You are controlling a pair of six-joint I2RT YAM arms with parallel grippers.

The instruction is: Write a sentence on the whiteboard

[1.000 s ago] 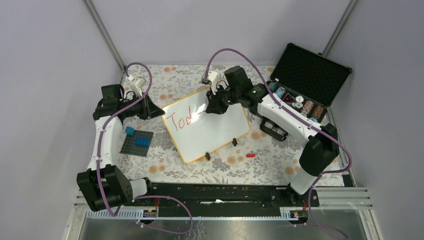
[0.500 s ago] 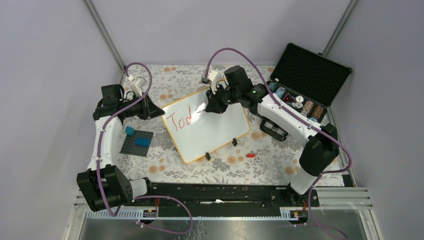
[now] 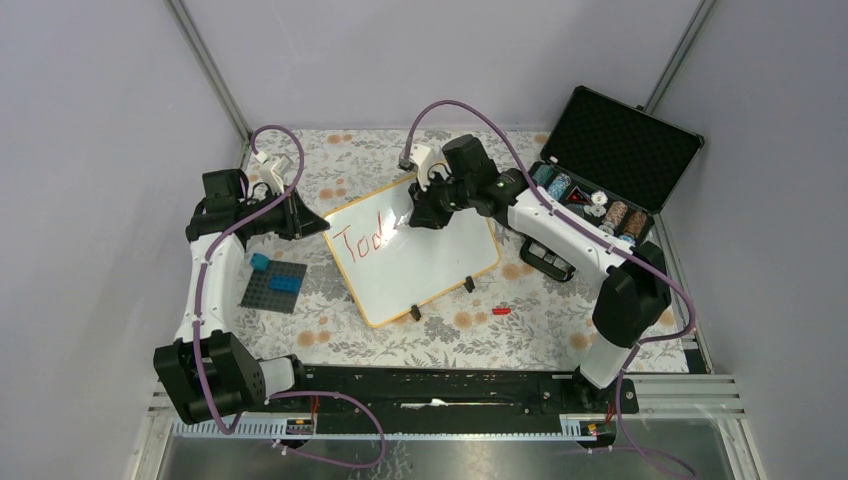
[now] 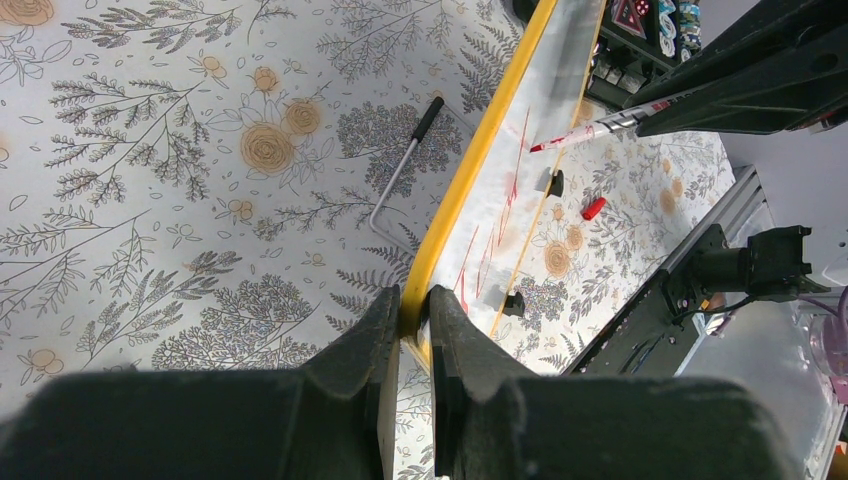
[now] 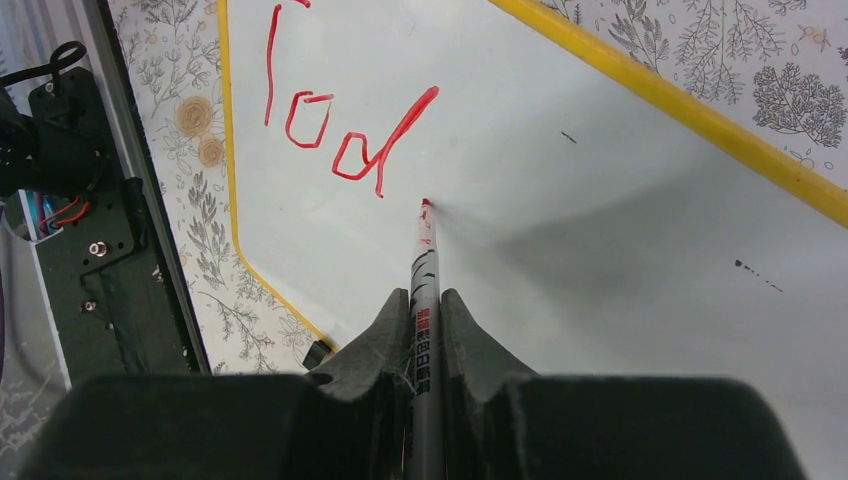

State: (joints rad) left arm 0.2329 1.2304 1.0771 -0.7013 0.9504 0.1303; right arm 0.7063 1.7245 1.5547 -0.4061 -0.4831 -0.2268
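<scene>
Slightly leftward, the right arm's wrist and elbow have shifted since a second ago, while the whiteboard (image 3: 432, 262), the left arm and the red writing sit as they did. The whiteboard lies askew near the middle of the worktop (image 3: 450, 335), closer to its far edge, with two black feet (image 3: 415, 312) on its near rim. The left gripper (image 4: 413, 295) has its jaws clamped on the board's yellow rim at the corner nearest the worktop's left edge. The right gripper (image 5: 425, 300) is closed on a marker (image 5: 424, 270), whose red tip is down at the white surface just past the last stroke. The sentence (image 5: 330, 130) so far reads "Tod", in red, on the board's left part. An open black case (image 3: 620, 150) stands at the far right corner. A red cap (image 3: 501, 311) lies on the worktop just off the board's near right side, apart from it. A grey brick plate (image 3: 273, 288) with blue bricks sits near the left edge.
</scene>
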